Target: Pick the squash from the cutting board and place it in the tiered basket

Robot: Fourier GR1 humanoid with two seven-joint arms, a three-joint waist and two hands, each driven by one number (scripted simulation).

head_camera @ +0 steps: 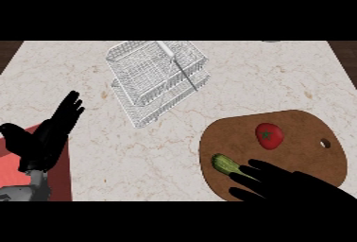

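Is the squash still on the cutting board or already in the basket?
On the board. The squash lies at its lower left, with the right hand partly over it; the basket holds nothing.

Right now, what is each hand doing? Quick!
Left hand: open, holding nothing, resting at the left.
Right hand: open, fingers reaching over the squash on the cutting board, not yet gripping it.

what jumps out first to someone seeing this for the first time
Probably the white wire tiered basket at the counter's far middle, and the brown cutting board at near right with a red tomato on it. There the right hand reaches over the green squash, while the left hand rests open at the left.
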